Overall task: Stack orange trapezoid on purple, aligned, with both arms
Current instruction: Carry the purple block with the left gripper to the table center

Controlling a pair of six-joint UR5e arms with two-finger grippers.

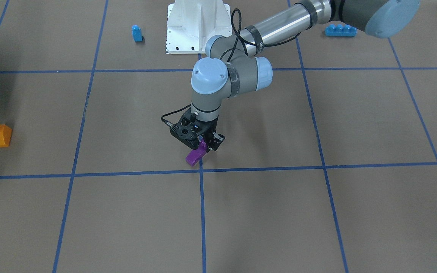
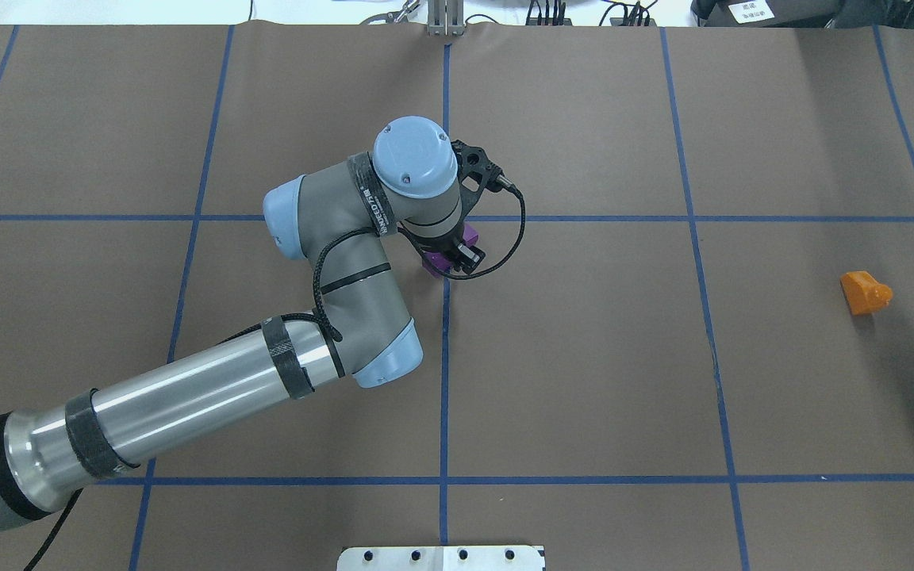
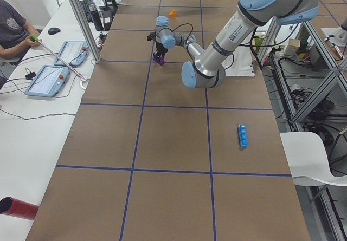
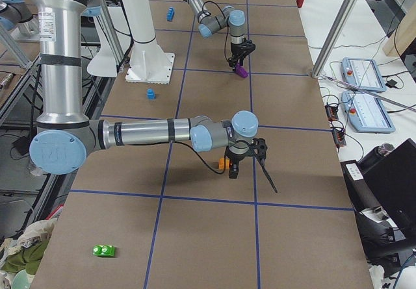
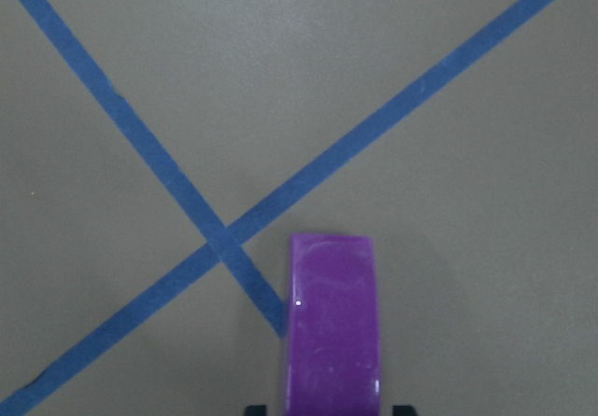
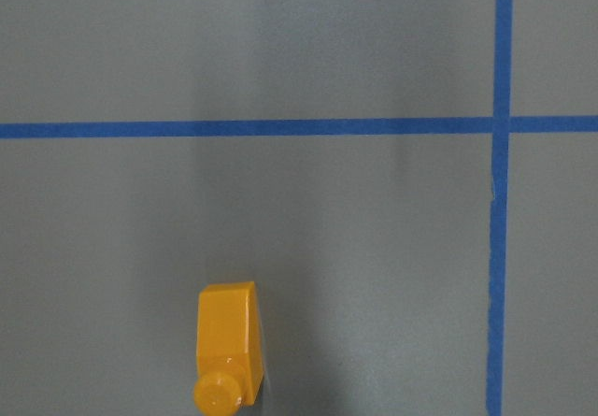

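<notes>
Gripping purple (image 1: 195, 156), left gripper (image 1: 206, 145); orange trapezoid (image 1: 1, 135) well apart.

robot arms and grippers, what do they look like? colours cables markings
Both are grey jointed arms with polished silver tubes and light-blue joint caps. The left arm has black bands round its tube and wrist, and a loose black cable running to the left gripper. The right arm shows black bands too. Both grippers, including the right gripper, are black with two fingers.
</notes>
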